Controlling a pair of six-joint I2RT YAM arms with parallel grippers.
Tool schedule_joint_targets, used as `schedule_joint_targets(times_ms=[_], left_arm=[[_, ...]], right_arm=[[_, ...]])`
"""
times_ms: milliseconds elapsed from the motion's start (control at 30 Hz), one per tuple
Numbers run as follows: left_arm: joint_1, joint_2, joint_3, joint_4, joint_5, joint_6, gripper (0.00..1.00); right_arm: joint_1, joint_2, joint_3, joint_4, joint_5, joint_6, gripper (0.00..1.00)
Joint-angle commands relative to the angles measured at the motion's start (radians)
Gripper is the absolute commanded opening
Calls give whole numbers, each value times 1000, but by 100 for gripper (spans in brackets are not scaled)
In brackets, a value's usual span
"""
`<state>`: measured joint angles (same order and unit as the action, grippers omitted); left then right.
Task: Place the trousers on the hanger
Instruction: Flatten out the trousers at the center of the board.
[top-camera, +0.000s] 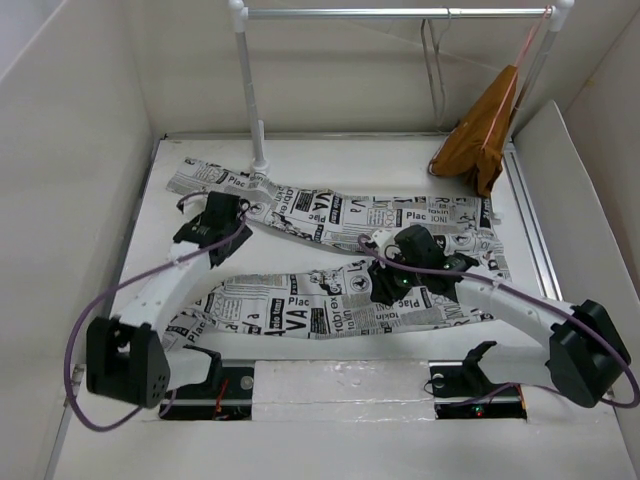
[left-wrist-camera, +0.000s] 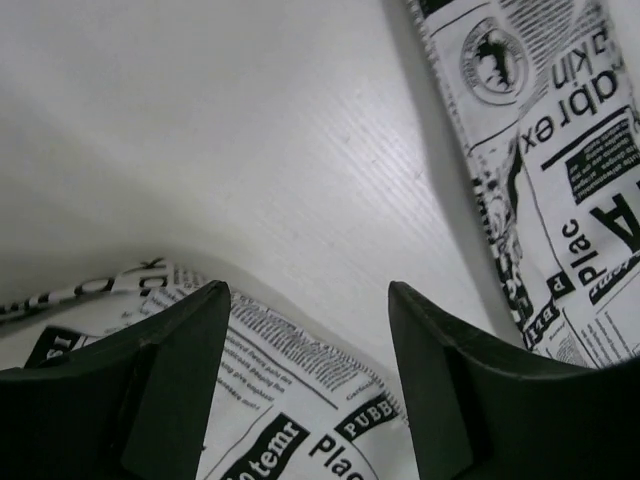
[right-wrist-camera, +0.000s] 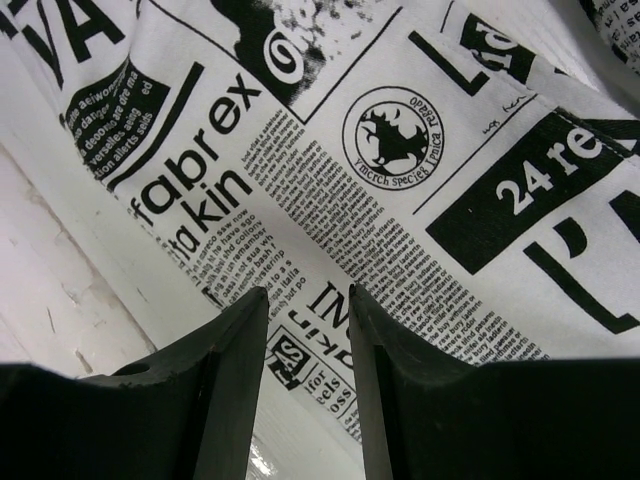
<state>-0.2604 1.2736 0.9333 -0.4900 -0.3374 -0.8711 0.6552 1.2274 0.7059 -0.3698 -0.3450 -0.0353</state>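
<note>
On the white table (top-camera: 330, 160), the trousers (top-camera: 330, 212) are lying flat, 2 legs running left and the waist to the right. The left gripper (left-wrist-camera: 310, 290) is hovering wide open over the bare table between the legs, holding nothing. The right gripper (right-wrist-camera: 308, 292) is standing narrowly parted above the cloth, gripping nothing. The hanger (top-camera: 433, 75) is hanging on the far rail (top-camera: 400, 13), well apart.

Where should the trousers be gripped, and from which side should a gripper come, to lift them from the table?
Probably the right end, where both legs seem to meet. The trousers lie flat on the table, so come straight down from above and pinch a cloth edge; the flat middle offers nothing to close on.
</note>
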Motion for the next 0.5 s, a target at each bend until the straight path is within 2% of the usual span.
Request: schedule_joint_targets(times_ms=[0,233,367,433,467], left_arm=[[0,-57,-141,-36,47,-137,61],[0,-1,-232,28,112,-223,63],[0,84,-222,57,45,-238,62],[0,163,-194,80,20,-238,51],[0,187,-182,87,15,-236,40]], right_arm=[[-3,-31,52,-23,-32,-37,44],[6,-55,81,-54,-35,-58,44],[6,-66,76,-58,-49,-58,44],[6,-74,73,-61,-48,-58,44],[6,-75,70,-64,-45,-58,44]])
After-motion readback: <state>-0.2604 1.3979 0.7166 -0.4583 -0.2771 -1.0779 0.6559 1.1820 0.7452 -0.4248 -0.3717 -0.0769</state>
